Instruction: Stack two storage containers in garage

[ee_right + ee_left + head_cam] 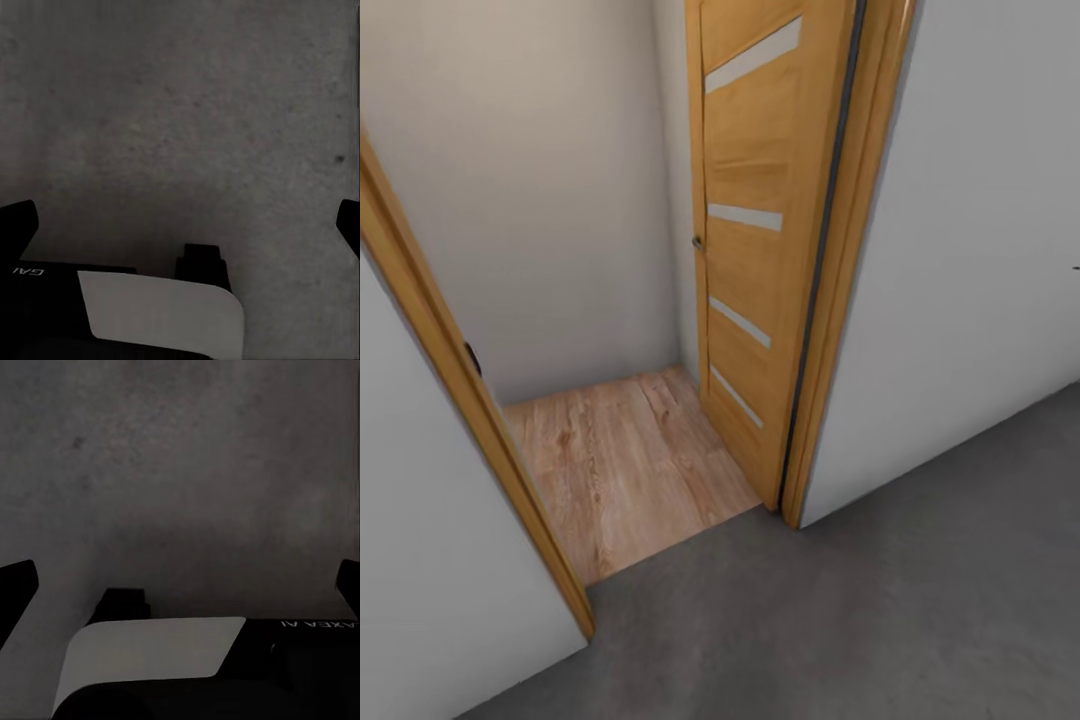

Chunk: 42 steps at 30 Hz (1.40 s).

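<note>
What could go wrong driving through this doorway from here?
1. The doorway is narrow: the base could clip the left door frame or the open wooden door.
2. The view looks skewed to the opening, so going straight risks hitting the grey wall.
3. The grey floor meets wood planks; a seam may jolt it.

Bright, soft head view; dim, perhaps grainy wrists.

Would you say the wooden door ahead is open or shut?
Open: the wooden door is swung inward, and wood plank floor shows through the doorway.
</note>
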### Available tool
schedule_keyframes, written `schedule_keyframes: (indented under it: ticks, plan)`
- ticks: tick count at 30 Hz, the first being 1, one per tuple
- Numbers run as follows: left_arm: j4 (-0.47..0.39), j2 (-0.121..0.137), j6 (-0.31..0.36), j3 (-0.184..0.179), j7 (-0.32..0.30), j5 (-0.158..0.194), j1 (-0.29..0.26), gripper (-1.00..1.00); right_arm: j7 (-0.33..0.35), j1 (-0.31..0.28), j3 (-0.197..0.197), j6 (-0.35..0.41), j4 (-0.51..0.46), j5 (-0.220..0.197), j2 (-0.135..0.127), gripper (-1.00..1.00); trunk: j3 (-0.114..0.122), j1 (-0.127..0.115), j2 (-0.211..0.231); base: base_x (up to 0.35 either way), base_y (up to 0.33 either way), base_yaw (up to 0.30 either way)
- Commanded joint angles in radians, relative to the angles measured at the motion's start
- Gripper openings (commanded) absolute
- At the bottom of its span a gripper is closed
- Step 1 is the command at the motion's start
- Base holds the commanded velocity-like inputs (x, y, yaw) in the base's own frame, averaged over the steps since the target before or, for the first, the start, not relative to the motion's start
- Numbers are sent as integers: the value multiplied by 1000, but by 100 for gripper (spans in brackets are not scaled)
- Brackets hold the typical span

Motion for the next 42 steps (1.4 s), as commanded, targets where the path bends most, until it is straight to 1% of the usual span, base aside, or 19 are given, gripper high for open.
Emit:
schedule_keyframes:
  ticks: [1, 11, 17, 24, 42]
  plan:
    - [1, 0, -8, -9, 5, 10, -1, 100, 2, 0, 3, 5, -1, 0, -1, 100, -2, 0, 0, 269, -254, 221]
    - [-2, -4, -11, -9, 4, 8, -3, 100, 2, 0, 3, 5, 2, -2, 0, 100, -12, 0, 0, 269, -254, 230]
    - [-23, -8, -19, -8, 4, 9, -5, 100, 2, 0, 3, 5, 3, -3, 0, 100, -18, 0, 0, 267, -251, 239]
    - [-36, -8, -41, -4, 4, 14, -5, 100, 2, 0, 5, 5, 4, -2, 1, 100, -24, 0, 0, 256, -247, 240]
    - [-37, -7, -47, -4, 4, 16, -5, 100, 2, 0, 5, 5, 4, -1, 2, 100, -41, 0, 0, 283, -217, 240]
